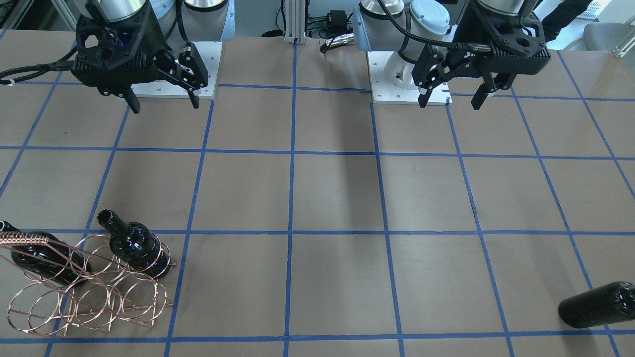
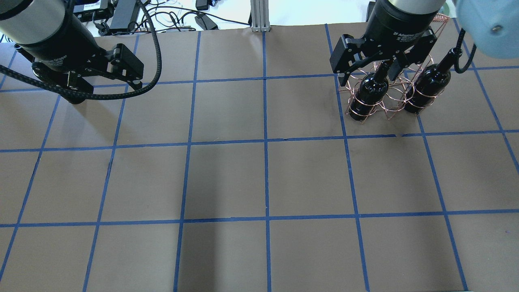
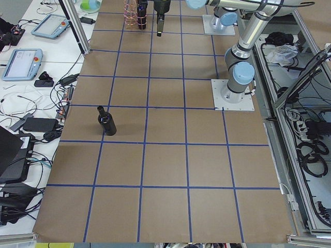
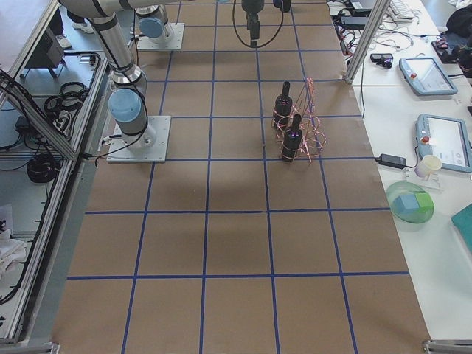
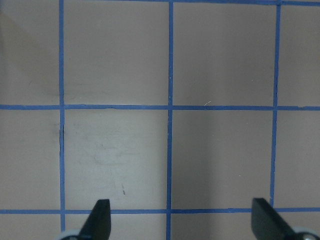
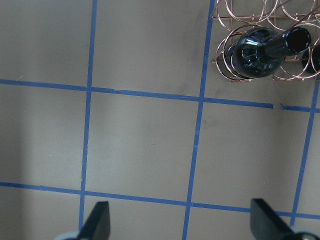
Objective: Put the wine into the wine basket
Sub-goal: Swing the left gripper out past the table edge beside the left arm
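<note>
1. On the robot's left side, by the table edge away from the robot: a glossy, near-black glass wine bottle [image 3: 106, 123]. No label, slim neck uppermost, upright and alone, well apart from both arms.
2. On the robot's right side: the wine basket [image 1: 94, 297], thin copper-coloured wire bent into rows of round rings and topped by a braided wire handle [image 1: 24, 240].
3. Upright inside those rings: one dark bottle [image 1: 135, 246] with a rimmed mouth, and beside it a second bottle [image 1: 42, 260] of the same smooth black sheen.
4. Left gripper [image 1: 450, 102]: black, angular fingers spread wide, nothing between them, raised above bare table close to its base plate.
5. Right gripper [image 1: 163, 104]: fingers likewise parted and empty, up off the table. From its wrist camera, only part of the basket, one bottle and part of the other in the upper right corner.
6. Beneath it all: the table [image 1: 337, 198], matte brown and paper-like, squared off by blue tape lines.
</note>
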You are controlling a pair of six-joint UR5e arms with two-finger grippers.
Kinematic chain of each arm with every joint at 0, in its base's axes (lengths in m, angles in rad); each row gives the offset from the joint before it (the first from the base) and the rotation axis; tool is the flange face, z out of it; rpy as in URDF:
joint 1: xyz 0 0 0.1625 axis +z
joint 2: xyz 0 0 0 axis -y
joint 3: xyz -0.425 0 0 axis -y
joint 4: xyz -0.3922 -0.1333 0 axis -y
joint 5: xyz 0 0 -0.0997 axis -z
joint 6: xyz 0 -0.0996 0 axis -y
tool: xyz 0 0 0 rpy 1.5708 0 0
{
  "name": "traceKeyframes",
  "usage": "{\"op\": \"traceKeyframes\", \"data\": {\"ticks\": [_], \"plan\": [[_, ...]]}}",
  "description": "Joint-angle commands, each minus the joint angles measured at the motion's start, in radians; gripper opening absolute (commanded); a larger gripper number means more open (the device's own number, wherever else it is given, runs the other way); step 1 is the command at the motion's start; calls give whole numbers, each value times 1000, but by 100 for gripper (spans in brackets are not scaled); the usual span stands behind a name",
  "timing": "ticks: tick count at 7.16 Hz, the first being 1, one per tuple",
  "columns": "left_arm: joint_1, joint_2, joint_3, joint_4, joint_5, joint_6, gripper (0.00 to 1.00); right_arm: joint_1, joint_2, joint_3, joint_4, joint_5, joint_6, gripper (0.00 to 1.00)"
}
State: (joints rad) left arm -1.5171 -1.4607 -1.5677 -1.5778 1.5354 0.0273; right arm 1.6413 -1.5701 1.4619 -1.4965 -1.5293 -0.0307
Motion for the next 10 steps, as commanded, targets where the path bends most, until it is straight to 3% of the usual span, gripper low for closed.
{"op": "traceKeyframes", "data": {"ticks": [1,4,7,8,10], "plan": [[5,-1,-6,1,9,14,100,0,-4,0,-11,3,9,100],[26,2,-11,18,6,42,100,0,-4,0,-11,5,9,100],[124,10,-49,68,50,51,100,0,-4,0,-11,3,11,100],[161,8,-89,169,87,87,100,0,-4,0,-11,3,11,100],[275,5,-143,208,118,123,99,0,-5,0,-14,6,11,100]]}}
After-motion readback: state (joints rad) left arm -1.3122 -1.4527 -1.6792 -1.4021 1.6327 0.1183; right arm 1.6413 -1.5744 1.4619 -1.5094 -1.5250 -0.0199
